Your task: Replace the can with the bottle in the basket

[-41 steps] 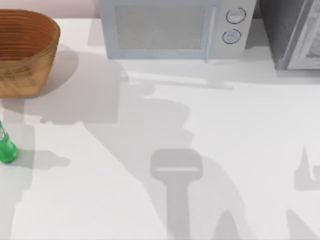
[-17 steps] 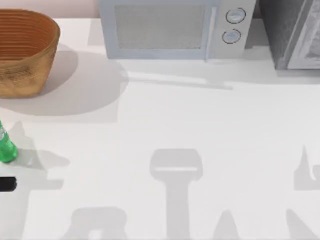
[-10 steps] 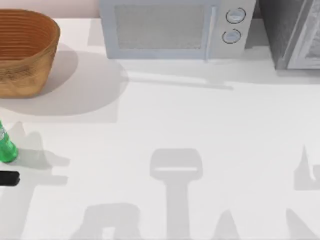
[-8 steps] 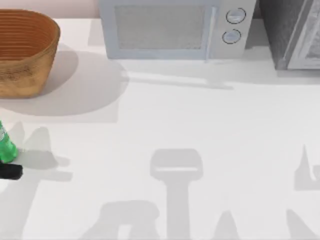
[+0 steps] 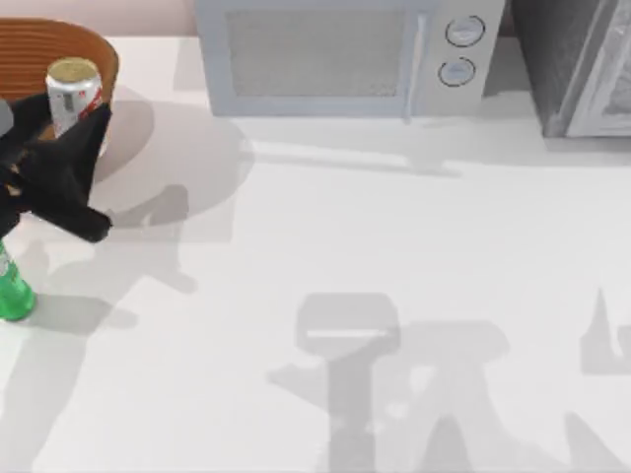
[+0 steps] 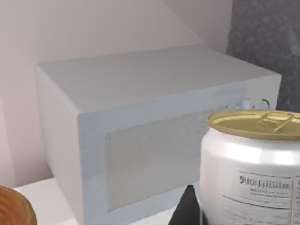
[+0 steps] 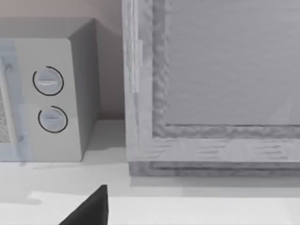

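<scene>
Left tool at far left of worktop, raised over the near rim of the basket, pinching the can low on its body. Can upright, gold-olive top up, white printed side facing the tool, standing above the dark fingers and in front of the basket's inner wall. Left wrist view: can close up, white body with small printed text, pull tab on the lid, one dark finger beside its base

Basket largely covered by the arm; its far rim and a little of the ribbed wall show, its left part cut by the picture edge. Cannot tell from the top view how high the can is above the basket floor

Bottle green, upright on the worktop, near side of the basket, apart from the tool; half cut off at the left edge, neck partly behind the arm

Microwave at the far edge, centre, two round dials on its right. Grey textured cabinet at far right

Right wrist view: microwave dials, cabinet frame, and one dark tip of the right tool at the picture's edge; cannot tell whether it is spread or pressed together
</scene>
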Available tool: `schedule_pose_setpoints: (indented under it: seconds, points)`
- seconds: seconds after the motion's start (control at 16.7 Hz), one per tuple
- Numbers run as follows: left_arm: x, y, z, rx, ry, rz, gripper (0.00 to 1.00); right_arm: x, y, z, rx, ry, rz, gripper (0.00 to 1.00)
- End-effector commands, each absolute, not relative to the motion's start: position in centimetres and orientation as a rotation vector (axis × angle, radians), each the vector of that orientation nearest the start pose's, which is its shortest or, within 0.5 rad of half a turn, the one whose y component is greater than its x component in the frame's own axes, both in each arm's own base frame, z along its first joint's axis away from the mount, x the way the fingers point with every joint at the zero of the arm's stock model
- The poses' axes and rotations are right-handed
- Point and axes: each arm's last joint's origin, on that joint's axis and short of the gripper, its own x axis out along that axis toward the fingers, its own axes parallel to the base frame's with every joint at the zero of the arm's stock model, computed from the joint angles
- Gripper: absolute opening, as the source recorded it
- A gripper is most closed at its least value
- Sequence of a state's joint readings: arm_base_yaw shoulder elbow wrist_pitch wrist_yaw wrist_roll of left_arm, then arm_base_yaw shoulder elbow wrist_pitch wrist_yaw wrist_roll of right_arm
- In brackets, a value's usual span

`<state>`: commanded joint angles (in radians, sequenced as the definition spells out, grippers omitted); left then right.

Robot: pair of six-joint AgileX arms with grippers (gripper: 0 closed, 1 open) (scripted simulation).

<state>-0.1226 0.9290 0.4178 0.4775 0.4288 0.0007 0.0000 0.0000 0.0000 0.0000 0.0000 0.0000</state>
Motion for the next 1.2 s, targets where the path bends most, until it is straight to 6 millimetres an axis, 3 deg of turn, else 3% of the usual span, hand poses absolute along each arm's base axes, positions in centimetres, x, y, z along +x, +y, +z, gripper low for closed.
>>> schedule_pose_setpoints:
  seconds: [0.18, 0.3, 0.6, 0.78, 0.96, 1.2]
  points:
    - [25.4, -6.0, 23.9, -0.02, 0.034, -0.734, 0.0, 10.6, -0.1, 16.0, 0.0, 0.0, 0.0, 1.0]
    - [28.9, -7.7, 22.7, -0.022, 0.035, -0.862, 0.0, 10.6, -0.1, 16.0, 0.0, 0.0, 0.0, 1.0]
    - [35.7, -12.5, 16.3, -0.019, 0.029, -1.171, 0.0, 10.6, -0.1, 16.0, 0.0, 0.0, 0.0, 1.0]
    - [38.0, -15.1, 11.2, -0.014, 0.021, -1.334, 0.0, 10.6, -0.1, 16.0, 0.0, 0.0, 0.0, 1.0]
    - [38.8, -17.0, 6.5, -0.008, 0.012, -1.466, 0.0, 10.6, -0.1, 16.0, 0.0, 0.0, 0.0, 1.0]
    - [38.9, -18.4, 2.4, -0.001, 0.002, -1.574, 0.0, 10.6, -0.1, 16.0, 0.0, 0.0, 0.0, 1.0]
